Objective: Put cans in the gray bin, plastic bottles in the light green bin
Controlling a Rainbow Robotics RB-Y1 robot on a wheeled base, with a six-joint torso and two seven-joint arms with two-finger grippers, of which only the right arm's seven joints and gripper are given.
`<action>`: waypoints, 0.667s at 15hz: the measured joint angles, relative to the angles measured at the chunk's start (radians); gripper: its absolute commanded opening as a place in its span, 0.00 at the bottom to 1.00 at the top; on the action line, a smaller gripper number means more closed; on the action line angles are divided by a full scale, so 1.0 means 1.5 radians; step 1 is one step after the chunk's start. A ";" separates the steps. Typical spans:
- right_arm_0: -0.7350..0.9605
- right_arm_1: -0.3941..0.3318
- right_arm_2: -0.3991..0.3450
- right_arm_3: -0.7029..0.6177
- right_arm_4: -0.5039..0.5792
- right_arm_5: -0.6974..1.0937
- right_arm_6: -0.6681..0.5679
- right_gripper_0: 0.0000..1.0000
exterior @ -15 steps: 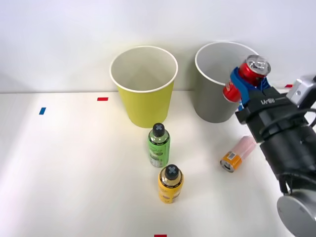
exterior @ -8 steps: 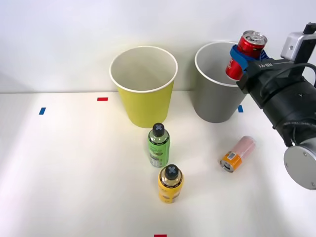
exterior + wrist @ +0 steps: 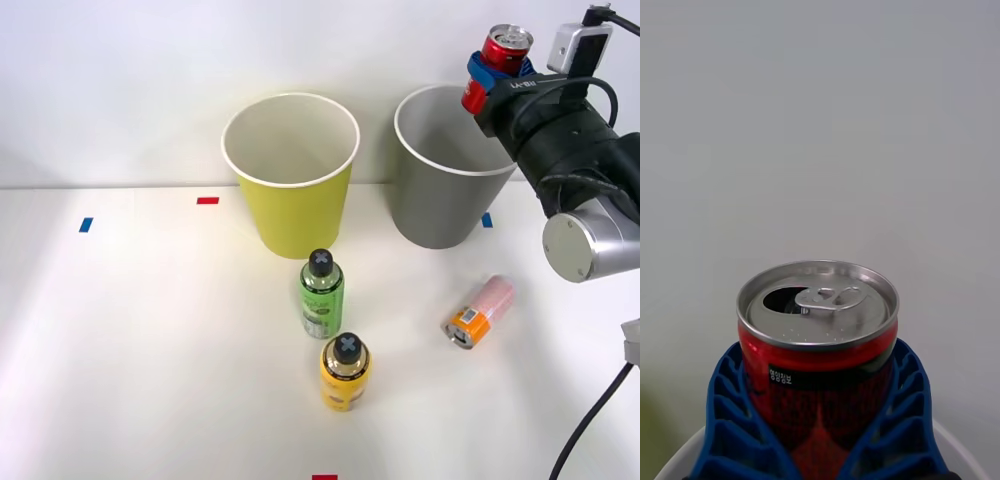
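Biggest risk: the right hand (image 3: 488,72), clamped on the red can (image 3: 497,62), holds it above the gray bin (image 3: 441,190) at the far right of its rim, so a release from here could clip the white rim and send the can onto the table (image 3: 150,350) (judging by the front view). Counted: two bins, gray and light green bin (image 3: 292,190); two bottles, green-labelled bottle (image 3: 321,295) and yellow-orange bottle (image 3: 345,373), upright; two cans, with the pink-white can (image 3: 481,311) lying on its side
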State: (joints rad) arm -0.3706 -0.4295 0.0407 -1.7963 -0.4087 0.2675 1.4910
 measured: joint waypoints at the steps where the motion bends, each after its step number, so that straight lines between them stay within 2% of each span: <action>1: -0.005 -0.007 0.004 0.009 0.000 0.000 -0.001 0.00; 4: -0.009 -0.022 0.018 0.016 -0.003 0.000 -0.008 0.02; 5: -0.010 -0.026 0.023 0.016 -0.004 0.000 -0.010 0.30; 6: -0.012 -0.028 0.029 0.016 -0.004 0.000 -0.011 0.74; 7: -0.014 -0.029 0.034 0.017 -0.004 0.000 -0.013 0.96; 8: -0.017 -0.029 0.039 0.021 -0.004 0.000 -0.015 1.00; 10: -0.029 -0.025 0.048 0.043 0.000 -0.006 -0.016 1.00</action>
State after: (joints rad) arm -0.4145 -0.4665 0.1121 -1.7316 -0.4094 0.2585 1.4670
